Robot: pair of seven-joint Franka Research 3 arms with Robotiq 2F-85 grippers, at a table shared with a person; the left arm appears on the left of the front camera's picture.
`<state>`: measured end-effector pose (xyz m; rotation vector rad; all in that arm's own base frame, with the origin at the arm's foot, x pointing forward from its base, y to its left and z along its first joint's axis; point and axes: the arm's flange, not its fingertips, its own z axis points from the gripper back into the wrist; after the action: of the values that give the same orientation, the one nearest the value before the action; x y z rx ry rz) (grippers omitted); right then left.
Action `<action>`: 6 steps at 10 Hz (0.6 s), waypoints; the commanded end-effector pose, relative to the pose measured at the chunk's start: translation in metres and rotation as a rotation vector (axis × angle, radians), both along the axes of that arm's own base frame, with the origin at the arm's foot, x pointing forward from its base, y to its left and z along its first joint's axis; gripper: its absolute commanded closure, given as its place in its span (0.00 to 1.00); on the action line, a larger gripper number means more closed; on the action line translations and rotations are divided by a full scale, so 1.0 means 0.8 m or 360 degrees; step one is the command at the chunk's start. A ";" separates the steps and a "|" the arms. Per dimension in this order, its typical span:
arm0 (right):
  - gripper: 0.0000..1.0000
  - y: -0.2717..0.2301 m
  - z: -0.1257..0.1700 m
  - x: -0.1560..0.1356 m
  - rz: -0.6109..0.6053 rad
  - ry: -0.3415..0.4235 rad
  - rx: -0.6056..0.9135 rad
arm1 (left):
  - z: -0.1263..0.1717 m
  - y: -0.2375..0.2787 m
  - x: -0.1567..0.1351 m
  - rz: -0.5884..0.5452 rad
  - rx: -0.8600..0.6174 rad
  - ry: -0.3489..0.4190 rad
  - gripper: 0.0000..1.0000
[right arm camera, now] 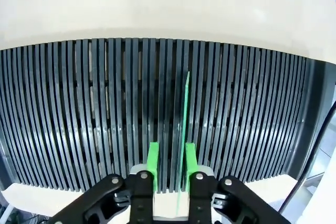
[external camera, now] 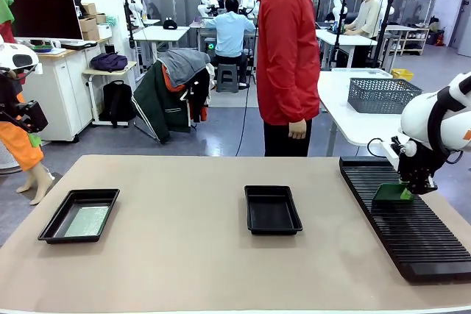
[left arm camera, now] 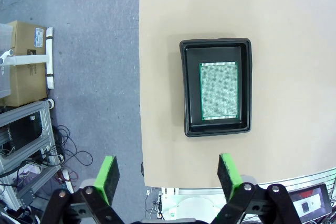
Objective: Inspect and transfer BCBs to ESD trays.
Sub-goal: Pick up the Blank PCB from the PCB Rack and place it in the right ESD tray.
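My left jaws (left arm camera: 168, 174) hang released, pads spread wide, above the left ESD tray (left arm camera: 188, 85) near the desk (left arm camera: 294, 19) edge. One BCB (left arm camera: 219, 92) lies flat on that tray's floor. A second ESD tray (external camera: 272, 209) sits mid-desk. On my right, the jaws (right arm camera: 171, 153) straddle another BCB (right arm camera: 185, 119) standing on edge in a slot of the black ribbed rack (right arm camera: 79, 103). One pad (right arm camera: 190, 160) sits against the board and a gap shows at the other, so nothing is clamped. A person in a red jacket (external camera: 287, 49) stands across the desk.
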<state>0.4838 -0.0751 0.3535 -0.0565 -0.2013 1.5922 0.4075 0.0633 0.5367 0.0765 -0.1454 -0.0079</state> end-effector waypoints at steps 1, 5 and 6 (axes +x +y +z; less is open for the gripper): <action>0.81 0.003 -0.003 -0.011 -0.0020 -0.0041 -0.0010 | -0.003 0.002 -0.001 -0.0006 -0.0009 -0.0003 0.00; 0.95 -0.001 -0.006 -0.011 -0.0028 -0.0040 0.0003 | -0.003 0.002 -0.001 -0.0006 -0.0009 -0.0003 0.00; 1.00 -0.001 -0.006 -0.011 -0.0027 -0.0044 0.0005 | -0.003 0.002 -0.001 -0.0006 -0.0009 -0.0003 0.00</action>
<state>0.4829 -0.0752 0.3547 -0.0712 -0.2100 1.5902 0.4075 0.0633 0.5367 0.0766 -0.1454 -0.0079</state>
